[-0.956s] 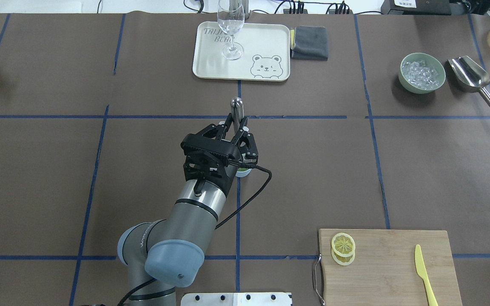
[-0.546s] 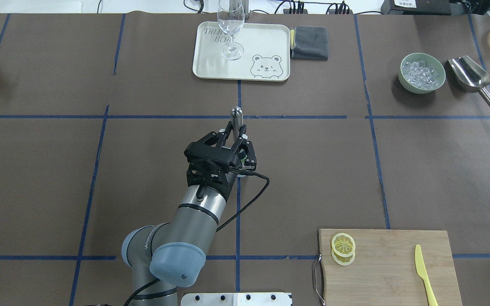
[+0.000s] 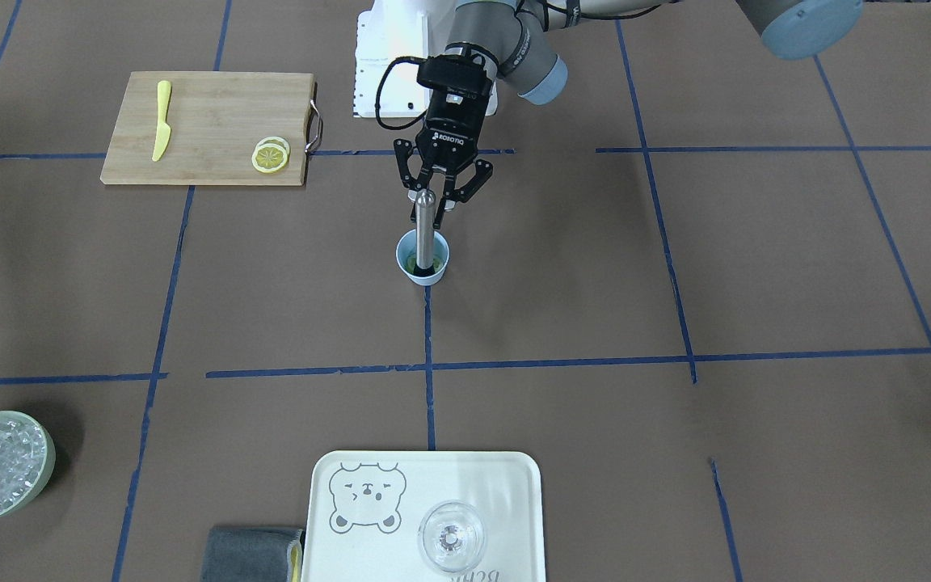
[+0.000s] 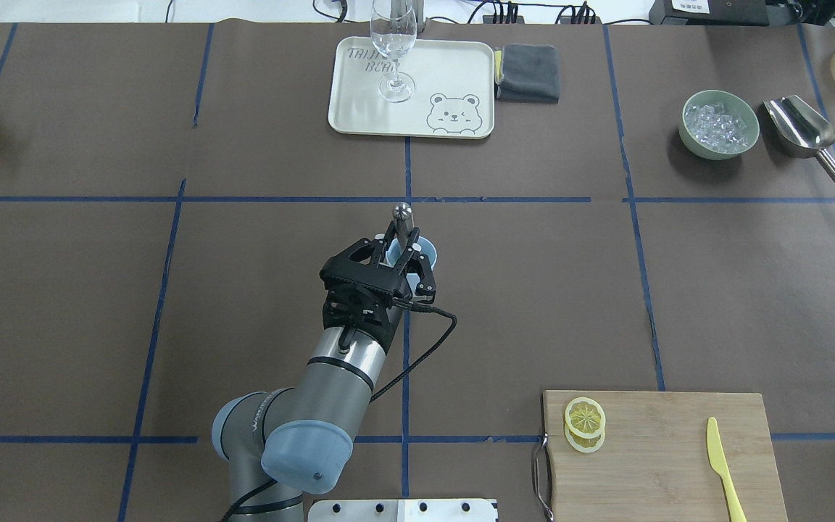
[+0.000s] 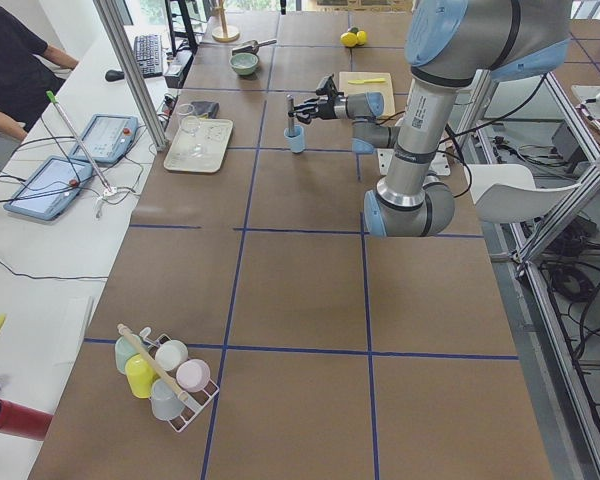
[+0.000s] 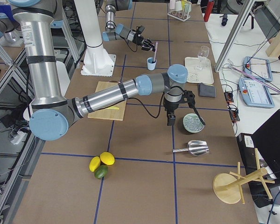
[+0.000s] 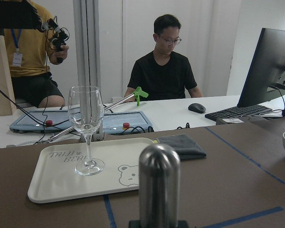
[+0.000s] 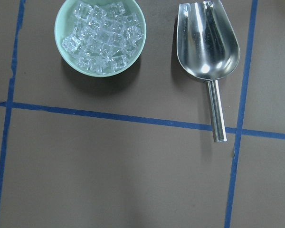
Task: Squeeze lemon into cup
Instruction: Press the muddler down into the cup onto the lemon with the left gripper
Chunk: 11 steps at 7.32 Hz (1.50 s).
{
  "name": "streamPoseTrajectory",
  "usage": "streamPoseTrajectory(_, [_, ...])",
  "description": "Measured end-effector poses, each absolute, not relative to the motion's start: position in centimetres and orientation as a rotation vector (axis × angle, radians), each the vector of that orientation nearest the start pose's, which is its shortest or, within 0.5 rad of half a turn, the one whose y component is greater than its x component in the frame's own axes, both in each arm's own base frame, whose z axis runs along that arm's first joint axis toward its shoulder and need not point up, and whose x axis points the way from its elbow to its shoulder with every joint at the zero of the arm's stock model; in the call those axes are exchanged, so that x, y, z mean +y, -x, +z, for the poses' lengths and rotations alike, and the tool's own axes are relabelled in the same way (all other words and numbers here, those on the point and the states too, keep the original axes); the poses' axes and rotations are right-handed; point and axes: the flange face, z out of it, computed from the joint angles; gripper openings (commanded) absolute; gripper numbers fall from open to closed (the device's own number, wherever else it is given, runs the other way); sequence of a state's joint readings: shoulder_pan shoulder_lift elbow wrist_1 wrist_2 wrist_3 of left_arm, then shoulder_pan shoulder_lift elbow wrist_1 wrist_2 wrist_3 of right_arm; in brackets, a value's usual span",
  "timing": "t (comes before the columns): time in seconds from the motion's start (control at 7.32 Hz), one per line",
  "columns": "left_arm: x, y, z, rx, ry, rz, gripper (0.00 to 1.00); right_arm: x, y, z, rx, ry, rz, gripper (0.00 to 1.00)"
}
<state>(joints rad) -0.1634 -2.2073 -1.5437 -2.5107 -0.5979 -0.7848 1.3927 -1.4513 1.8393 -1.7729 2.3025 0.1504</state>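
Lemon slices (image 4: 584,418), two of them overlapping, are lying on the bamboo cutting board (image 4: 664,464) near its wire handle, and a yellow toy knife (image 4: 720,457) is lying well apart from them on the same board. The light-blue cup (image 3: 426,276) is standing upright near the table's middle, on a blue tape line. The left gripper (image 3: 431,202) is clamping a steel muddler (image 3: 425,230) around its upper part. The rod's rounded top is sticking out above the fingers and its lower end is reaching down inside the cup. Something yellowish-green is showing at the cup's bottom beside the rod, too small to identify. The right gripper (image 6: 170,120) is hanging beside the pale-green bowl of ice (image 6: 192,122) and near the metal scoop (image 6: 193,148); its jaws are wide apart.
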Motion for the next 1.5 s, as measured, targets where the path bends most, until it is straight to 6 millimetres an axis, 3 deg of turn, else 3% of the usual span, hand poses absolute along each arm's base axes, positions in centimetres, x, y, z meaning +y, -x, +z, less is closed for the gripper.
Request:
streamPoseTrajectory(0.41, [-31.4, -58.6, 17.9, 0.894, -1.290, -0.265, 0.00, -53.0, 2.7, 48.9, -0.750, -0.058, -0.094, 1.00])
streamPoseTrajectory(0.82, [-30.9, -56.4, 15.4, 0.972, -1.286, -0.280, 0.00, -53.0, 2.7, 48.8, -0.751, -0.059, -0.091, 1.00])
streamPoseTrajectory(1.5, [-29.8, -49.0, 11.2, 1.056, -1.413, -0.258, 0.00, -53.3, 2.7, 48.3, -0.752, -0.069, -0.092, 1.00])
